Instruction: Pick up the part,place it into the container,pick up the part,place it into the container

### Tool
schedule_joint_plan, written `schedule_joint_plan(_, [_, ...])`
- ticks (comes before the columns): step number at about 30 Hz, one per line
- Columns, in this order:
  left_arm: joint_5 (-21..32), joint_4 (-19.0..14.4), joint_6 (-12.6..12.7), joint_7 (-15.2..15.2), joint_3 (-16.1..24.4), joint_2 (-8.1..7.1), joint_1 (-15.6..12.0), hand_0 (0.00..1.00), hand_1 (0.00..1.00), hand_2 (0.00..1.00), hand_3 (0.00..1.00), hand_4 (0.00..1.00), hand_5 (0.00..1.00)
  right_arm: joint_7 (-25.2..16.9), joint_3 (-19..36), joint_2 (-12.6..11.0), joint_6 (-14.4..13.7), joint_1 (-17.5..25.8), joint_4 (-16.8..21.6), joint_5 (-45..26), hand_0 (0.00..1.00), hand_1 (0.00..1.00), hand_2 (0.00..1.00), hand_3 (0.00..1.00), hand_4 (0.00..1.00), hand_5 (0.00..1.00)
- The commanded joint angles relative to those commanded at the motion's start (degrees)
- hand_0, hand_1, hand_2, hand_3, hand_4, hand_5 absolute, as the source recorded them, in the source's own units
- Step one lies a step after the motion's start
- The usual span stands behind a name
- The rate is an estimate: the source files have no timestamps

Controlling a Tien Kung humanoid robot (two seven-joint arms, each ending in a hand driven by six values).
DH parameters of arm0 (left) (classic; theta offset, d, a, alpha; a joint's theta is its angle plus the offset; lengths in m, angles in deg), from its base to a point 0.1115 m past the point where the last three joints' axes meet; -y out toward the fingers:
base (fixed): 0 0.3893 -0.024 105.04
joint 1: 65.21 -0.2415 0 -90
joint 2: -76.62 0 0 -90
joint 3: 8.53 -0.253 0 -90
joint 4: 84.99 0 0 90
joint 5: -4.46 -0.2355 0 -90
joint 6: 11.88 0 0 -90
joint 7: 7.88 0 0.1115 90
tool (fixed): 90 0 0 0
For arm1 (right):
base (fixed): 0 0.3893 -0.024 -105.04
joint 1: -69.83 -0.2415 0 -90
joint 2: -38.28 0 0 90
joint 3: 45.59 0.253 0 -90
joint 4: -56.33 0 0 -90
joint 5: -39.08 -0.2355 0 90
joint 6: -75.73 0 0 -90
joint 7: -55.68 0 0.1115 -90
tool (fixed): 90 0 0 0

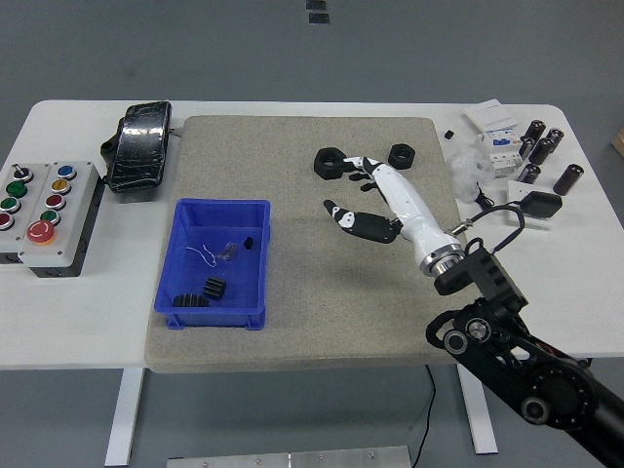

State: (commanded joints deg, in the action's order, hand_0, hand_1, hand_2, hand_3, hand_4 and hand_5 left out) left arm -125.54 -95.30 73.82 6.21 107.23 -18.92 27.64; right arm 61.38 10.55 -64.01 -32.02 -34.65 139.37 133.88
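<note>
The black right arm (pixel 517 356) comes up from the lower right corner onto the square beige felt mat (pixel 390 292), and its white five-fingered right hand (pixel 375 200) hangs over the mat's right-of-centre area. The fingers (pixel 353 168) are close together and partly bent, with black tips, the thumb held apart toward the mat's centre; the hand has hold of nothing. The fingertips reach just beside the larger black hexagonal nut (pixel 330 163), which lies near the mat's far edge; whether they touch it cannot be told. A smaller black hexagonal nut (pixel 400 155) lies on the mat near that same far edge, just to the right of the fingers and apart from them.

On the mat's left half sits the blue rectangular plastic bin (pixel 185 224). Inside it, two black toothed gear parts (pixel 200 294) lie at its near end, a small black piece (pixel 248 242) lies toward its far right side, and a thin pale wire loop (pixel 207 255) lies in the middle.

Off the mat's left edge, on the white table (pixel 88 312), stands a grey control box with coloured push buttons (pixel 44 205). Farther back, at the mat's far left corner, lies a black glossy wrapped pack (pixel 139 144). Beyond the mat's right edge is a cluster of dark cylinders (pixel 541 151) and white boxes (pixel 497 132).
</note>
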Motion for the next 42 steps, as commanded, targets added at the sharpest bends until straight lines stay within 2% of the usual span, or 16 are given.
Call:
schedule_joint_plan(7, [0.0,0.0,-0.01,-0.32,0.27,-0.03,-0.05,0.644,0.541,0.552,0.612,0.644,0.326,-7.76,14.29,2.15,0.51,9.55,-3.77,-9.06,0.667,0.743,0.782,0.758,0.754,0.292])
schedule_joint_plan(13, [0.0,0.0,-0.24,-0.54,-0.03,-0.35,0.31,0.644,0.541,0.552,0.613,0.641,0.324,-11.07,23.72,2.33,-0.43,10.77,-4.27,-12.76,0.664,0.736,0.773,0.749,0.762,0.303])
schedule_joint_plan(14, [0.0,0.0,-0.28,-0.58,-0.15,-0.45,0.36,0.644,0.541,0.552,0.612,0.641,0.325,-11.5,25.0,2.28,-0.51,10.79,-4.11,-13.3,0.665,0.723,0.762,0.741,0.794,0.348])
schedule_joint_plan(16, [0.0,0.0,-0.35,-0.63,-0.3,-0.61,0.38,0.644,0.541,0.552,0.612,0.641,0.325,-12.63,26.46,2.37,-0.59,10.91,-3.66,-14.99,0.665,0.723,0.762,0.741,0.794,0.348])
schedule_joint_plan(19, [0.0,0.0,-0.36,-0.66,-0.09,-0.85,0.19,0.644,0.541,0.552,0.612,0.641,0.325,-16.1,25.81,3.36,0.46,11.12,-3.11,-19.97,0.665,0.723,0.762,0.741,0.794,0.348])
schedule_joint_plan(20, [0.0,0.0,-0.34,-0.66,0.05,-0.91,0.08,0.644,0.541,0.552,0.612,0.642,0.327,-17.38,25.42,3.85,0.83,11.11,-2.9,-21.76,0.669,0.715,0.746,0.758,0.866,0.562])
schedule_joint_plan(24, [0.0,0.0,-0.24,-0.67,0.26,-0.91,-0.36,0.644,0.541,0.552,0.612,0.642,0.327,-21.68,23.39,4.83,1.37,10.96,-2.01,-28.48,0.669,0.715,0.746,0.758,0.866,0.562])
schedule_joint_plan(25, [0.0,0.0,-0.19,-0.69,0.11,-0.86,-0.46,0.644,0.541,0.552,0.612,0.642,0.327,-22.23,22.98,4.86,1.41,11.0,-1.85,-29.77,0.669,0.715,0.746,0.758,0.866,0.562])
schedule_joint_plan(26, [0.0,0.0,-0.13,-0.7,-0.07,-0.79,-0.56,0.644,0.541,0.552,0.612,0.643,0.328,-22.67,22.63,4.88,1.44,11.06,-1.77,-31.13,0.666,0.713,0.739,0.733,0.872,0.604])
schedule_joint_plan(29, [0.0,0.0,-0.08,-0.63,-0.31,-0.47,-0.81,0.644,0.541,0.552,0.612,0.643,0.328,-23.44,21.98,4.76,1.53,11.08,-2.46,-34.18,0.666,0.713,0.739,0.733,0.872,0.604])
schedule_joint_plan(36, [0.03,0.0,-0.02,-0.6,-0.46,-0.09,-0.8,0.644,0.541,0.551,0.612,0.646,0.328,-24.19,20.57,3.78,1.82,10.67,-5.43,-36.54,0.668,0.703,0.731,0.707,0.869,0.618])
schedule_joint_plan(42, [0.0,0.0,-0.04,-0.7,-0.49,-0.1,-0.75,0.644,0.541,0.551,0.612,0.649,0.33,-24.16,20.39,3.93,1.87,10.42,-5.59,-35.62,0.665,0.701,0.726,0.699,0.865,0.633])
